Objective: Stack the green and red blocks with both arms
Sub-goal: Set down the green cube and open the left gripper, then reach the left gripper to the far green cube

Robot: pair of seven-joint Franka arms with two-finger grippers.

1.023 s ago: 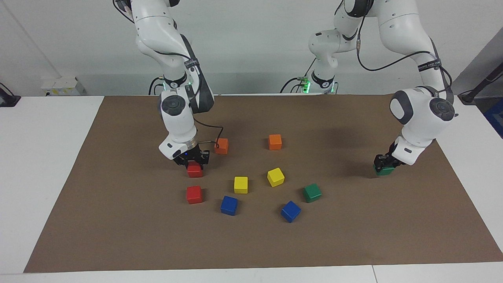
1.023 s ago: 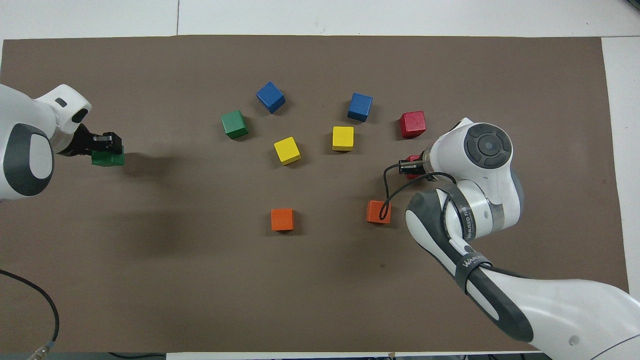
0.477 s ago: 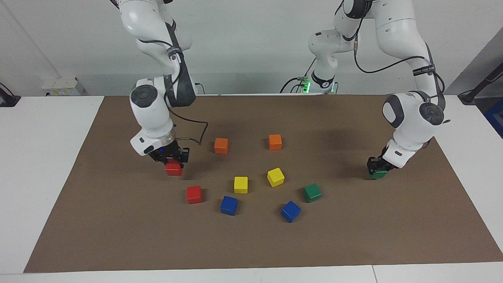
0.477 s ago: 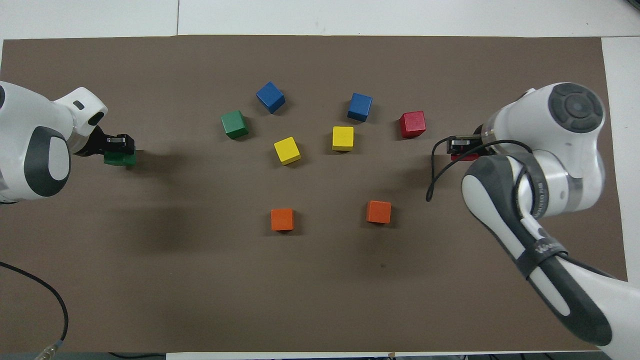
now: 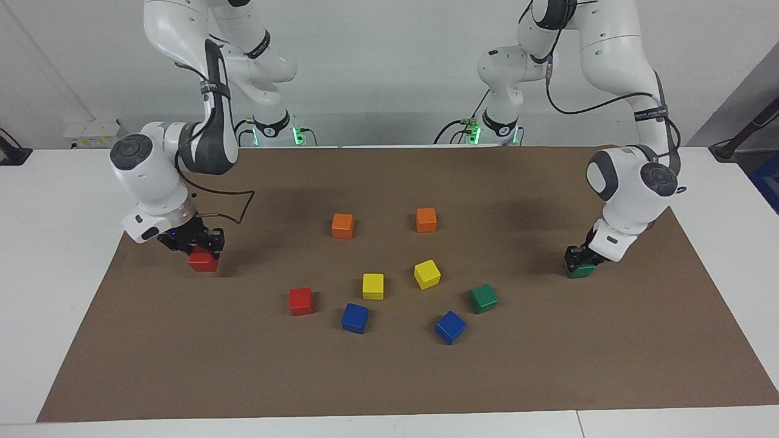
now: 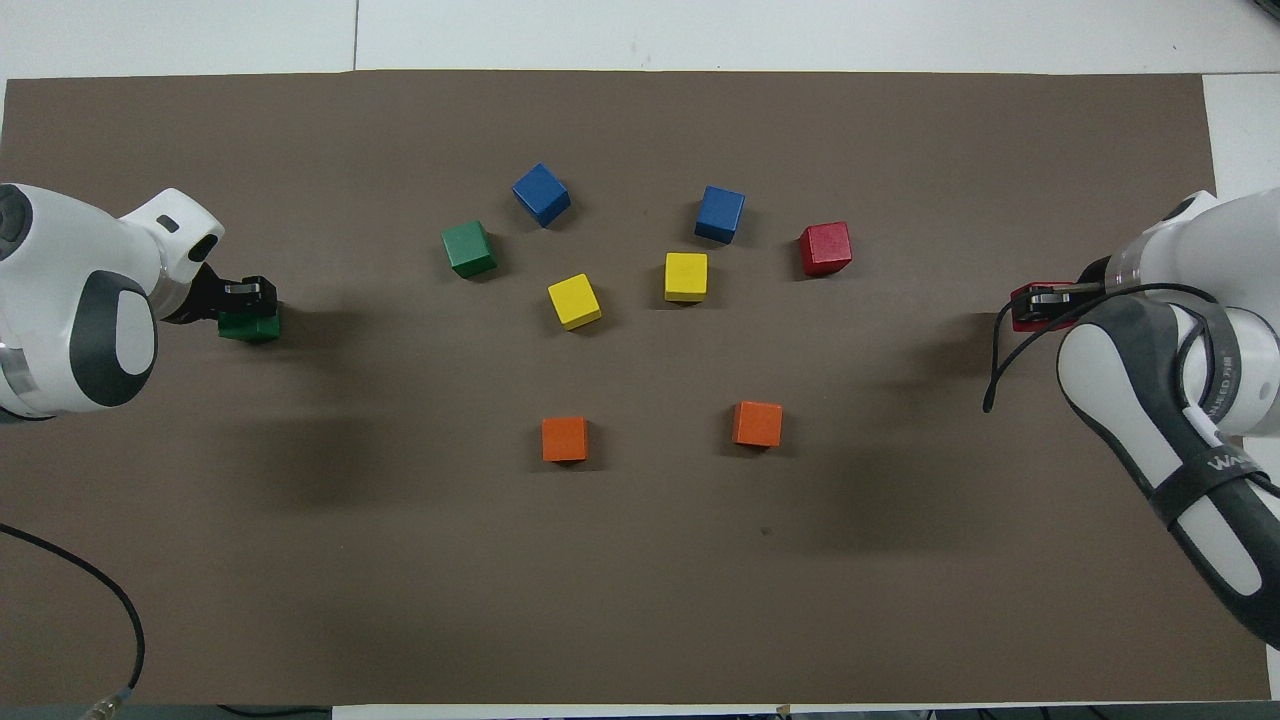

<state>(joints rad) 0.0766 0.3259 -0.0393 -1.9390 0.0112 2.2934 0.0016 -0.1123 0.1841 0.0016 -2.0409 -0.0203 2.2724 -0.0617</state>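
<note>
Two blocks are gripped: the left gripper (image 5: 581, 261) is clamped on a green block (image 5: 580, 269) near the mat's (image 5: 389, 377) left-arm edge; the right gripper (image 5: 196, 244) clamps a red block (image 5: 203, 261) near its right-arm edge.

Bright, even light from above throws soft, blurred shadows on the brown mat (image 5: 389, 377); both views sharp.

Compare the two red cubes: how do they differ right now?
The held red cube is clamped in the right pincer over the mat's right-arm end; the free red cube lies loose on the mat with nothing touching it. The held one is apart from the rest; the free one sits beside a blue cube. Same colour, same size.
</note>
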